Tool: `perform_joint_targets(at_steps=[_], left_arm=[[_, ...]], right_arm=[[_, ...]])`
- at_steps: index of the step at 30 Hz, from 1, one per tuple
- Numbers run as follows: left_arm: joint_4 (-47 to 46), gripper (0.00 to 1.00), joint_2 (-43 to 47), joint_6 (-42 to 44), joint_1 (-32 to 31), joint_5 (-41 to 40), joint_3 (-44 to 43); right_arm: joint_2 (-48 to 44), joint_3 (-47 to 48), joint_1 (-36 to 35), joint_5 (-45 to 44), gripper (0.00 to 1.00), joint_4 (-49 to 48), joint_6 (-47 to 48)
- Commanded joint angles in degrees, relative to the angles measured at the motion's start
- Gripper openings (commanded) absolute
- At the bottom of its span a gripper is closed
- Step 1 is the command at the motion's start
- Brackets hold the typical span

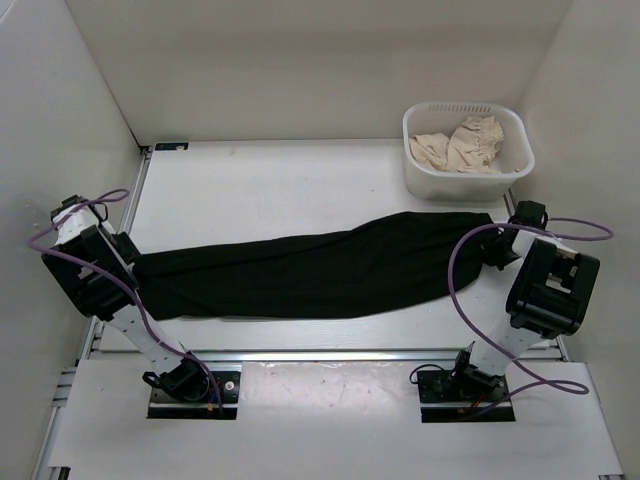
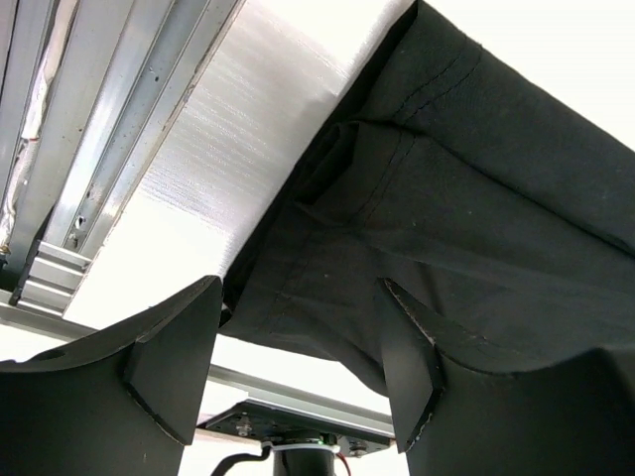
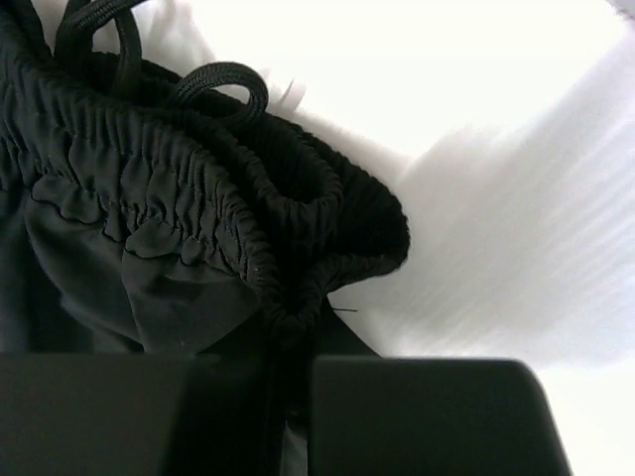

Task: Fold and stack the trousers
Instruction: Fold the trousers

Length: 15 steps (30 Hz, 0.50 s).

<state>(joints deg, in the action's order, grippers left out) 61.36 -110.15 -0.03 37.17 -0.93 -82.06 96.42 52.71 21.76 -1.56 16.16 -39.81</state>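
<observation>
Left arm: runs from its base out to the left edge, elbow high, wrist folded back in toward the cloth. left tool (image 2: 300, 297) sits low at the leg-hem end, open, fingers (image 2: 174, 362) wide apart. The hem (image 2: 397, 149) lies in the gap between them, not pinched. Aluminium rail (image 2: 119, 129) is just left of it.

the trousers (image 1: 320, 270): flat on the counter (image 1: 280, 190), mid-depth, long axis left-right across nearly the full width. Slight tilt, left end nearer the arm bases, right end further back. Leg hems point left, waistband (image 3: 198, 198) points right. Reads as one black band, narrower at left and wider at right. Can't tell how the legs overlap.

Right arm: base link leans up and right, wrist turned back and left onto the waistband corner. right tool (image 3: 290, 382) is closed on the trousers. The gathered elastic edge runs down into the narrow slot between the fingers. Drawstring (image 3: 213, 84) loops loose above the waistband.

White basket (image 1: 450, 185) is at the back right, just beyond the waistband end, with a crumpled beige cloth (image 1: 460, 145) inside.
</observation>
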Motion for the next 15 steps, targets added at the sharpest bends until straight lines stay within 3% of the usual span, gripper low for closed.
perform_joint_targets(at_steps=[1, 4, 7, 8, 10, 11, 15], left_arm=[[0.1, 0.74, 3.3, 0.0, 0.3, -0.2, 1.1], [0.1, 0.74, 2.1, 0.0, -0.3, -0.2, 1.1], [0.1, 0.74, 0.8, 0.0, -0.3, -0.7, 0.3], [0.1, 0.74, 0.1, 0.0, -0.3, -0.7, -0.3], [0.1, 0.74, 0.1, 0.0, -0.8, -1.3, -0.8], [0.1, 0.74, 0.1, 0.0, -0.8, -1.3, -1.3], [0.6, 0.75, -0.9, 0.0, -2.2, -1.3, -1.3]], right_arm=[[-2.6, -1.8, -0.7, -9.3, 0.0, 3.9, 5.3], [-8.7, 2.9, -5.2, -16.4, 0.0, 6.4, 13.8], [-11.9, 9.9, -16.5, -25.9, 0.0, 10.2, 21.8], [-12.7, 10.9, -24.7, -28.1, 0.0, 10.8, 23.0], [-13.8, 12.3, -34.2, -33.5, 0.0, 11.6, 23.6], [-13.8, 13.0, -44.2, -34.9, 0.0, 12.1, 22.7], [-8.4, 16.9, -67.8, -43.7, 0.0, 14.1, 15.7]])
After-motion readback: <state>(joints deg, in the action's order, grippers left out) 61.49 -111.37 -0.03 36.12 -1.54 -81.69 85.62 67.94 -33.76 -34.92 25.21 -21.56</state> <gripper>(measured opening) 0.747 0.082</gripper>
